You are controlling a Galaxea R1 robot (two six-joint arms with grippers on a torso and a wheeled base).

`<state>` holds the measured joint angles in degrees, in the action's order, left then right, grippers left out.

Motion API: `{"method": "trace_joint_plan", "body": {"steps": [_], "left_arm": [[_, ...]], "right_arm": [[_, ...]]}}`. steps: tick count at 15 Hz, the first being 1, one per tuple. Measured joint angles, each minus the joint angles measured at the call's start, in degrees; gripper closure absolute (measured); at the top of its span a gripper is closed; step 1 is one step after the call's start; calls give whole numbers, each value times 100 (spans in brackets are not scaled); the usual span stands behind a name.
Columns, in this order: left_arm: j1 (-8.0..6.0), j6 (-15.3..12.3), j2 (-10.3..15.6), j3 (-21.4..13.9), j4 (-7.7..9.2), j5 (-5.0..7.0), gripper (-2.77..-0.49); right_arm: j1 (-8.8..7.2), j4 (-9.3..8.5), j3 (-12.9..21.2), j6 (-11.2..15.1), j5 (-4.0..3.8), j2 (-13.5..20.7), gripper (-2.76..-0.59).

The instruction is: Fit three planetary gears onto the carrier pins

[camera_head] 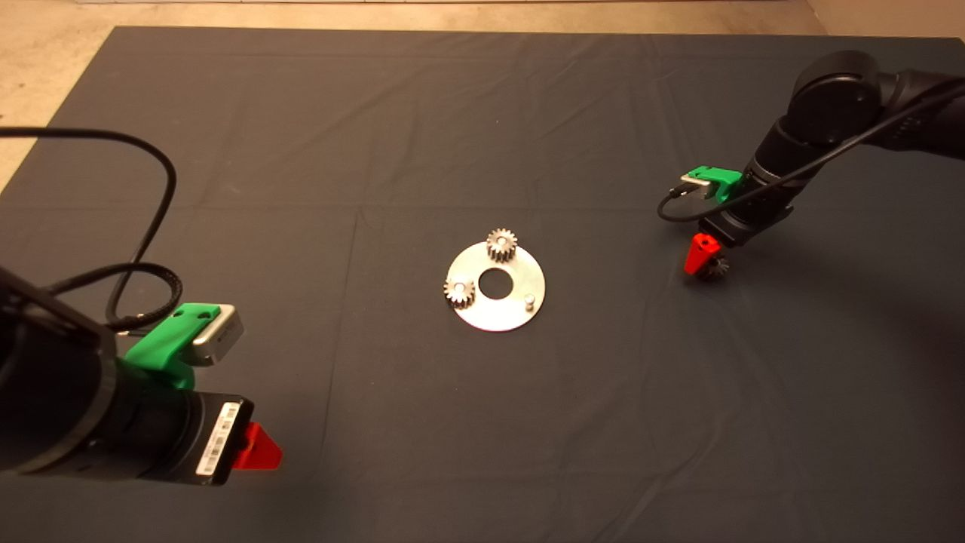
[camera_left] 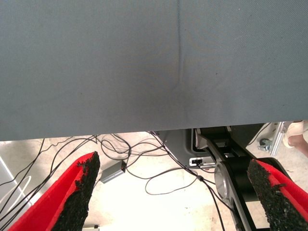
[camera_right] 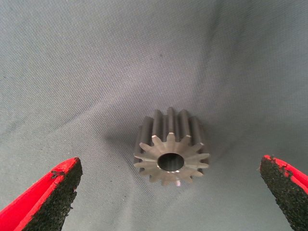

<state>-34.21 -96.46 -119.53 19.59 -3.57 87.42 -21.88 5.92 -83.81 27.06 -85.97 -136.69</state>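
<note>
Gears sit on two of the disc's three pins: one at the far edge, one at the left; the near-right pin stands bare. The third gear lies on the worktop's mat between the right end effector's wide-open fingers (untouched by either pad). The left end effector, also open, waits at lower left.

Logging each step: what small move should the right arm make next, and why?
Probably lower the right gripper further over the loose gear: its open jaws straddle that gear on the mat, while one carrier pin on the disc is bare.
</note>
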Motion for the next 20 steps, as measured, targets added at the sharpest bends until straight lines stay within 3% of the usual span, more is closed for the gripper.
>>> {"method": "trace_joint_plan", "body": {"steps": [3,10,20], "left_arm": [[1,0,2,0,24,1,-217],[1,0,2,0,35,-1,-217],[1,0,4,0,38,1,-217]], "right_arm": [[100,-1,2,0,-2,-16,-275],[107,23,-4,-2,-22,-13,-267],[113,64,-63,-63,-33,-13,-228]]}}
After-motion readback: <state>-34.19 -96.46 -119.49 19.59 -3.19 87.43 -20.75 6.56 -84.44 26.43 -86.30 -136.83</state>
